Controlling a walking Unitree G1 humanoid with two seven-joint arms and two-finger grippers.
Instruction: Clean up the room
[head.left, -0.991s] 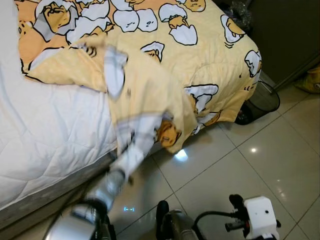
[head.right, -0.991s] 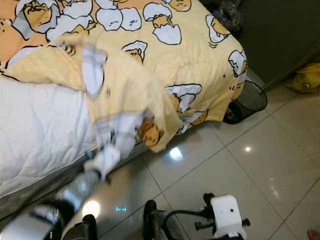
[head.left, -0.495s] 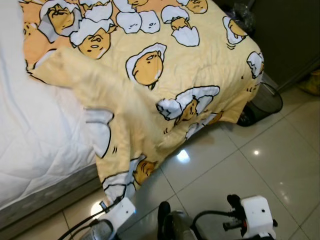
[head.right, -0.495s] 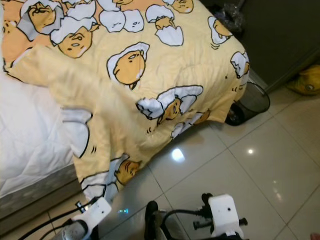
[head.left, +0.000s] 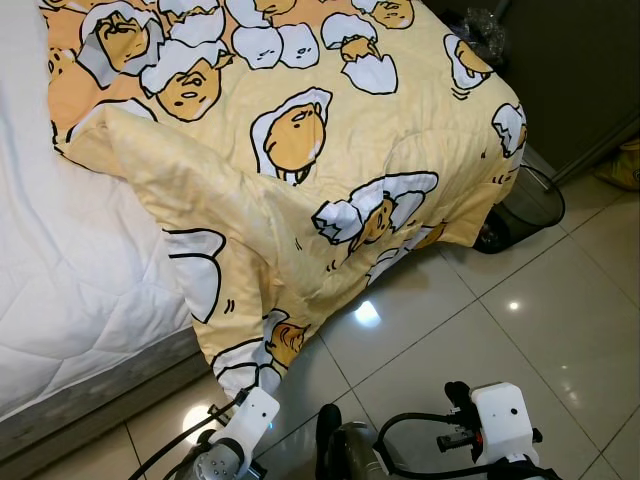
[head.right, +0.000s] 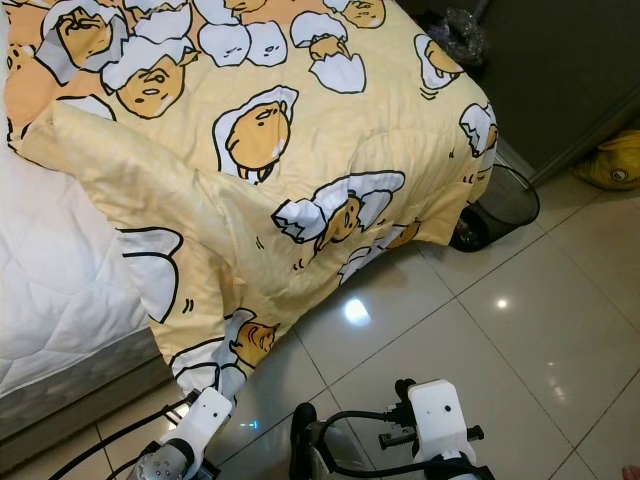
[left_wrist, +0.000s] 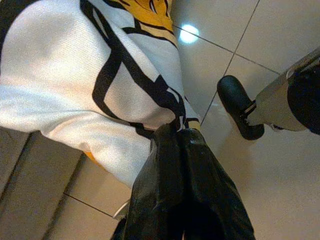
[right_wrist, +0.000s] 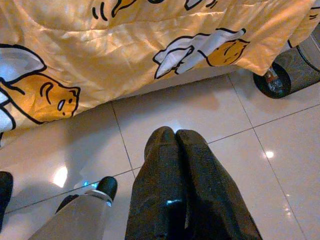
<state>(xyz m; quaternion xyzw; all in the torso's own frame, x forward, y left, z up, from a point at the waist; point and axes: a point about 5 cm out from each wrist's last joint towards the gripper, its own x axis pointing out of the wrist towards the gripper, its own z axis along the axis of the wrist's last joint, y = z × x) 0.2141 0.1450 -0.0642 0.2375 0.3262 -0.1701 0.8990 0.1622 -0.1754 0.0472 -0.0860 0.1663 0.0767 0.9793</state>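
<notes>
A yellow blanket (head.left: 330, 140) printed with cartoon eggs, no readable writing on it, covers the bed (head.left: 70, 270) and hangs over its side toward the tiled floor (head.left: 500, 320). The left pincer (left_wrist: 177, 132) is clenched on the blanket's lowest hanging corner, well above the floor. The right pincer (right_wrist: 175, 137) is clenched with nothing in it, over bare tile. A mesh bin (head.left: 530, 200) stands at the bed's corner.

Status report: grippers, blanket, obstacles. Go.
Left gripper shut on the blanket corner, beside the bed. Right gripper shut, idle over floor. Mesh bin at bed's foot.
</notes>
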